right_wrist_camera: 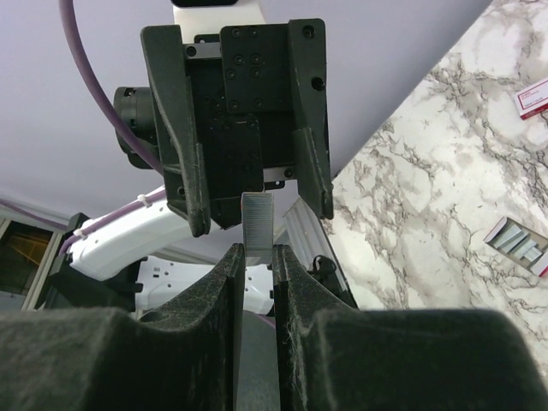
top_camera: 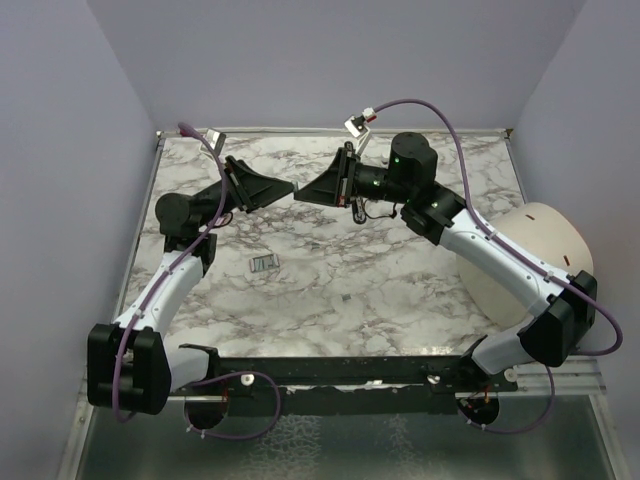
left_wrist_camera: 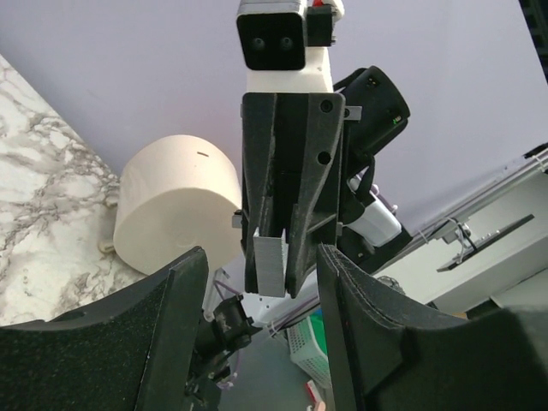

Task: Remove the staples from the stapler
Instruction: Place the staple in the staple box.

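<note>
Stapler (top_camera: 263,263) lies flat on the table (top_camera: 400,300) beside my left forearm, well apart from both grippers. Beyond it, in mid-air, my right gripper (top_camera: 303,192) is pinched narrow on a strip of staples (right_wrist_camera: 257,224), one end sticking out. My left gripper (top_camera: 290,188) faces it tip to tip, jaws wide, fingers either side of the strip and not touching it.

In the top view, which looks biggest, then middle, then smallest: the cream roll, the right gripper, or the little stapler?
Biggest: cream roll.
Middle: right gripper, though raised nearer the camera.
Smallest: stapler, by far.
</note>
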{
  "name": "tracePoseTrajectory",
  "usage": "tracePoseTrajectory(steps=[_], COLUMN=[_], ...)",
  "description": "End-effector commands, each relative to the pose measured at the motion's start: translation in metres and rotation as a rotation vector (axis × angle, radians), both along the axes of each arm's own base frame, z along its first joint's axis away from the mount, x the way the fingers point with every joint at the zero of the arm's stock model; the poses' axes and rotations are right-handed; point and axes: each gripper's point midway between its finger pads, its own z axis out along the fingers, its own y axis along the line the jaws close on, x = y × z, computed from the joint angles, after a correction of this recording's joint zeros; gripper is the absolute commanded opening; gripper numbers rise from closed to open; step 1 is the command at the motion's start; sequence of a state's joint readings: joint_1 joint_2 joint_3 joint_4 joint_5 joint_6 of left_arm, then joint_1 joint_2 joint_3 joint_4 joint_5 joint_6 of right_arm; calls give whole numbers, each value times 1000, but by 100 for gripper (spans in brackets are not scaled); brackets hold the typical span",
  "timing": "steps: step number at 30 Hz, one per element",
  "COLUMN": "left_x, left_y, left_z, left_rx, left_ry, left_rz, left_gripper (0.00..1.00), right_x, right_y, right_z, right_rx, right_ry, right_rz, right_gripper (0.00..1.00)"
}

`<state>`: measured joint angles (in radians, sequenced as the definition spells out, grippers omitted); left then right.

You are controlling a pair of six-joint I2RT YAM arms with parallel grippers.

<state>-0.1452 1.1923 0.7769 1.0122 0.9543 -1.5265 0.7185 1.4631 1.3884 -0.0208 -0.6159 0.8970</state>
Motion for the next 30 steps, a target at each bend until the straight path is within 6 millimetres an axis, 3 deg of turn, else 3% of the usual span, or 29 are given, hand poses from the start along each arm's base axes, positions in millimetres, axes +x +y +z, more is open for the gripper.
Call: tracePoseTrajectory(steps=[1,19,30], left_x=[-14,-18,-18], left_y=[0,-2,-3], left_z=[13,19,18], left_rx=[-9,-49,-51], left_ry=[-93,-94,-91], left_rz=[-34,-84,-83], left_gripper=[56,48,40], right_x=[-5,-3,-4], right_y=[1,6,5], right_z=[14,2,4], right_rx=[40,35,39], right_ry=[-25,-4,-7], right_rz=[37,62,63], right_gripper=[18,18,18])
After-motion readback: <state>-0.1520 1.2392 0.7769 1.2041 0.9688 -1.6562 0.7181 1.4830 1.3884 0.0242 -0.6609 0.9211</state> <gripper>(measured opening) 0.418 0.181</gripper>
